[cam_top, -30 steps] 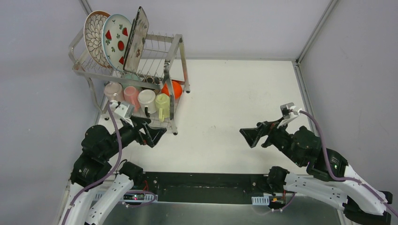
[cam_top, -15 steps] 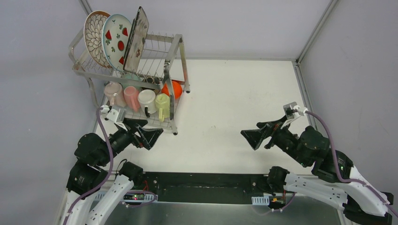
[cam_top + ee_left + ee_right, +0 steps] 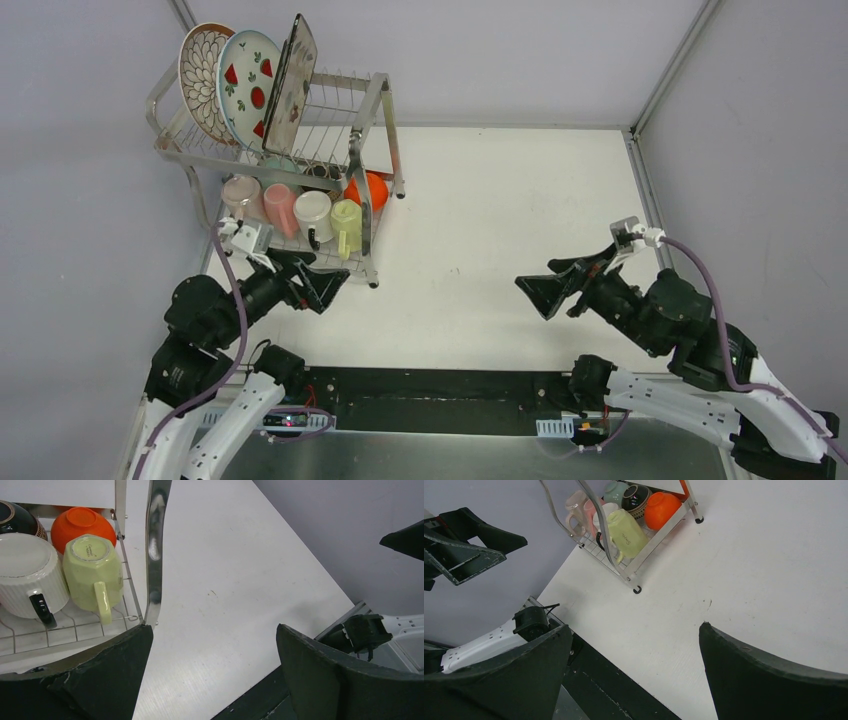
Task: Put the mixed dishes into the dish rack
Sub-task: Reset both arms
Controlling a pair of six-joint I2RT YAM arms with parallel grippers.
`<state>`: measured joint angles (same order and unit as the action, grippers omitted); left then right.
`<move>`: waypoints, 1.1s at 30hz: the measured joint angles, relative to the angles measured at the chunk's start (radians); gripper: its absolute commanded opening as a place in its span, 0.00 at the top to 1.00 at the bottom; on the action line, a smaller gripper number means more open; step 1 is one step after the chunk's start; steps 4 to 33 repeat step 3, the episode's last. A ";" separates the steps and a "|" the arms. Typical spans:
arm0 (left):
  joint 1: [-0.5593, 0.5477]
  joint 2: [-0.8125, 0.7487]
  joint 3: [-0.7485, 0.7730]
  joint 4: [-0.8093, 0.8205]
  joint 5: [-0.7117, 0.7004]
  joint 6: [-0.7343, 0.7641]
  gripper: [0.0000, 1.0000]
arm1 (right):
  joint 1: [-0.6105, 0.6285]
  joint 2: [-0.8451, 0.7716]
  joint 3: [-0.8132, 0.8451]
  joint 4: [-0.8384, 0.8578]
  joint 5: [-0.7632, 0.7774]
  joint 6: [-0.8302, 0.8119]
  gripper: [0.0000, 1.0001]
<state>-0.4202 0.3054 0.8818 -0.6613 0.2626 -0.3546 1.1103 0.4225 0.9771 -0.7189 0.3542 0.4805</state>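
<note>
As far as I can judge, the loading is done and what remains is a clean retreat. I'd draw my left gripper (image 3: 330,292) straight back from the dish rack (image 3: 371,110), minding the front post (image 3: 155,555) just ahead of its fingers, and bump nothing. Its jaws stand wide apart, holding and touching nothing. The yellow mug (image 3: 346,222) is the nearest dish ahead of it, with the white mug (image 3: 313,213) beside that and the orange bowl (image 3: 372,188) behind. The plates (image 3: 248,85) stand upright on the upper tier, above and beyond the hand. My right gripper (image 3: 535,297) is likewise spread wide and empty over the table (image 3: 500,200), the rack well apart ahead of it. The dark bowl (image 3: 637,497) at the back is partly hidden, so I can't vouch for how it sits.
</note>
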 measured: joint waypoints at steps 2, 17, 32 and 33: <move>0.000 0.011 0.003 0.000 0.000 0.000 0.01 | 0.000 -0.005 0.000 0.001 0.000 0.000 0.00; 0.000 0.015 0.004 0.000 0.000 0.000 0.01 | 0.000 -0.008 0.000 0.002 0.000 0.000 0.00; 0.000 0.015 0.004 0.000 0.000 0.000 0.01 | 0.000 -0.008 0.000 0.002 0.000 0.000 0.00; 0.000 0.015 0.004 0.000 0.000 0.000 0.01 | 0.000 -0.008 0.000 0.002 0.000 0.000 0.00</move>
